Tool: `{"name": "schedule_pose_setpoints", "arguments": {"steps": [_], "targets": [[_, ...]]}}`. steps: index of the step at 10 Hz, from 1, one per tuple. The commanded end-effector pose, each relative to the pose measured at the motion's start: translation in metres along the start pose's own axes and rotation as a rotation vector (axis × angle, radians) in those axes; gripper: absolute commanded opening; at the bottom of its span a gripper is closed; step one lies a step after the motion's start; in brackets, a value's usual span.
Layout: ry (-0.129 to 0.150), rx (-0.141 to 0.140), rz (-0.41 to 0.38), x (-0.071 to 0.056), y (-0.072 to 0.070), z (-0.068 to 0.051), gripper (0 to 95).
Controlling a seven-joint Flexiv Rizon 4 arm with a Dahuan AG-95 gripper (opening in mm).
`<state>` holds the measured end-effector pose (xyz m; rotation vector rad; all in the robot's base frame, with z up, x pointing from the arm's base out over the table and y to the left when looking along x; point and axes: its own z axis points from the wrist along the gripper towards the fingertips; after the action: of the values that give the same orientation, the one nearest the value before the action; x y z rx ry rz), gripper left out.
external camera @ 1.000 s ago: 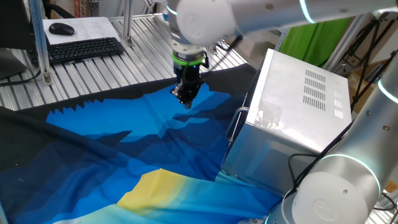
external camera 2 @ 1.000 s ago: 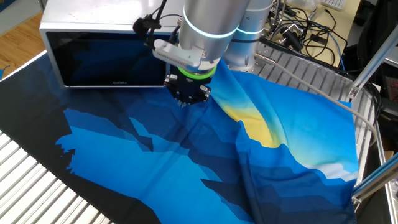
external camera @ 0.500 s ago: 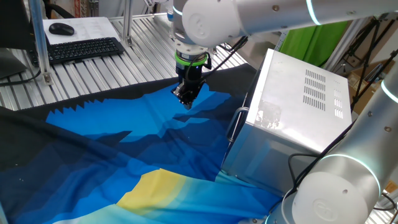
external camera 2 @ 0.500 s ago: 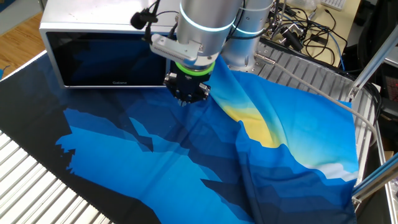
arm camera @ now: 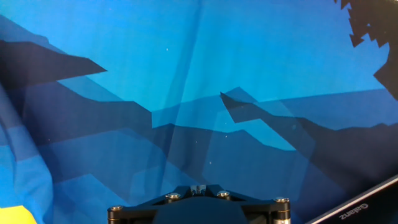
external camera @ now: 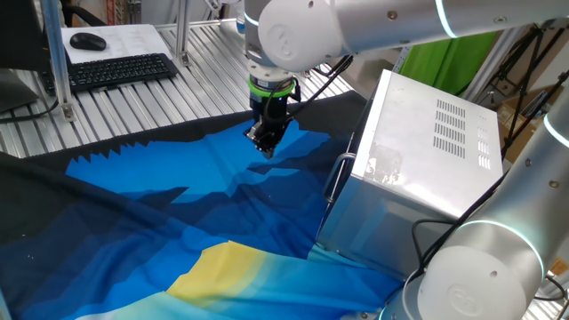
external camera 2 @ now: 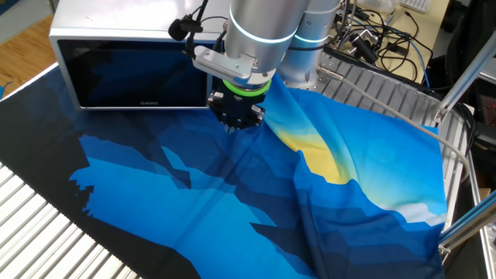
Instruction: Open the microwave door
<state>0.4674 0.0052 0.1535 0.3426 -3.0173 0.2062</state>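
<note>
the gripper (external camera: 263, 142) was poised above the blue cloth (external camera: 178, 204), jaws' state untellable, and would best be brought squarely in front of the door handle (external camera: 335, 180).

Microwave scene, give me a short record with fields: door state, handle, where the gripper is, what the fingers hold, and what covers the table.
door: microwave door looks shut, flush with the microwave
handle: vertical silver bar, untouched
gripper: gripper points down above the cloth, in front of the door, apart from the handle
fingers: nothing seen held; open or shut cannot be told
table cover: blue cloth with a yellow patch
</note>
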Motion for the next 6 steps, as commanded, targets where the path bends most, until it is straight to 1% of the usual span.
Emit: {"name": "schedule_pose_setpoints", "arguments": {"steps": [1, 4, 5, 6], "targets": [[0.006, 0.000, 0.035, -0.0012, 0.0001, -0.0008, 0.0], [0.004, -0.001, 0.038, -0.0012, 0.0001, -0.0008, 0.0], [-0.003, 0.013, 0.034, -0.0012, 0.0001, -0.0008, 0.0], [0.005, 0.035, 0.009, -0.0012, 0.0001, -0.0008, 0.0]]}}
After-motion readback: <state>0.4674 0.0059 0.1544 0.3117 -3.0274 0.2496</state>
